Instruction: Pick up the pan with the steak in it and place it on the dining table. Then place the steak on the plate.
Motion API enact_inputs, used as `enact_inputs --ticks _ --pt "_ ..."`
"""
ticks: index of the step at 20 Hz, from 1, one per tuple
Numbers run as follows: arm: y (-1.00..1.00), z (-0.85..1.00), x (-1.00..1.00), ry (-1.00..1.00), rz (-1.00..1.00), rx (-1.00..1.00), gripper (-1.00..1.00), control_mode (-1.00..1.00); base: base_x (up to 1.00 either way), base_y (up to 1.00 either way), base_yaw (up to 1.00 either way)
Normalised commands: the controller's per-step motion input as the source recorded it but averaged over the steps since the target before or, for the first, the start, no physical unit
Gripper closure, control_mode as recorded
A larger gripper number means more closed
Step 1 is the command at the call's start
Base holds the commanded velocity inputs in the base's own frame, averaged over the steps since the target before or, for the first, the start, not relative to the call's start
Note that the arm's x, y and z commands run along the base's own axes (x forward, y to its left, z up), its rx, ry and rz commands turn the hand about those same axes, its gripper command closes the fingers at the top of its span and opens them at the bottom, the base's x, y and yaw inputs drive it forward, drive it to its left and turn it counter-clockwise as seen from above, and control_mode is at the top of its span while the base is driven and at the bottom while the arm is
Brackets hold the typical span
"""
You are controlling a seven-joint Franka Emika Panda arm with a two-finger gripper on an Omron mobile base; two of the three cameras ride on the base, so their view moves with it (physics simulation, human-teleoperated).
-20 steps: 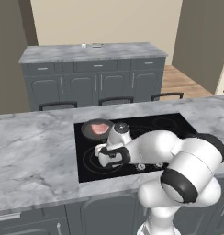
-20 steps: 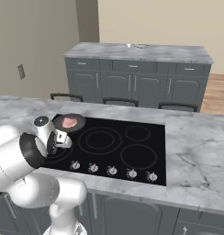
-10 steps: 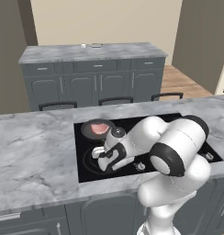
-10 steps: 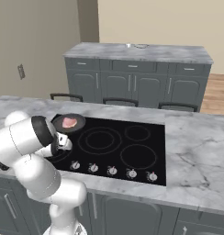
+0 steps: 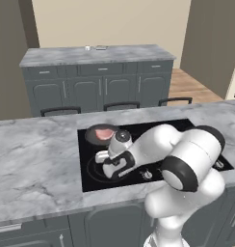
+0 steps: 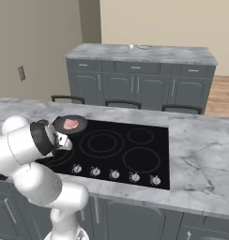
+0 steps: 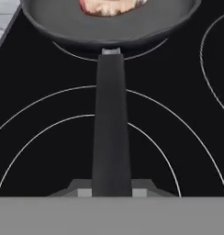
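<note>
I count one pan (image 5: 97, 134) holding one steak (image 5: 106, 133), over one black cooktop (image 6: 130, 154). The cooktop has five ringed burners (image 6: 103, 141) and five knobs (image 6: 114, 174) along its front edge. Behind it stand three chair backs (image 6: 121, 103), and I see one table (image 5: 66, 56) and one gripper (image 5: 103, 158) of mine.

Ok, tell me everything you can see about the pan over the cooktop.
The pan is small, round, shallow and matte black, with a long thin straight handle. It is held just above the black cooktop over a rear burner ring, with the pinkish steak lying inside. The gripper is shut on the handle's outer end.
</note>
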Motion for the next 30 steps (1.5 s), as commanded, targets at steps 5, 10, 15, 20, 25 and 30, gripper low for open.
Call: enact_inputs --ticks 5,10,15,20,25,30 --pt "0.0 0.73 -0.11 -0.09 -0.03 0.0 1.0 -1.0 0.0 0.0 0.0" --pt "-0.15 0.72 -0.58 -0.06 -0.01 0.0 1.0 -1.0 0.0 0.0 0.0" --pt "-0.26 0.74 -0.85 -0.02 0.0 0.0 1.0 -1.0 0.0 0.0 0.0" --pt "-0.35 0.7 -0.98 0.0 0.0 0.0 1.0 -1.0 0.0 0.0 0.0" --pt "-0.15 0.5 -0.81 0.0 0.0 -0.01 1.0 -1.0 0.0 0.0 0.0" --pt "0.0 0.0 -0.04 0.0 0.0 0.0 1.0 -1.0 0.0 0.0 0.0"
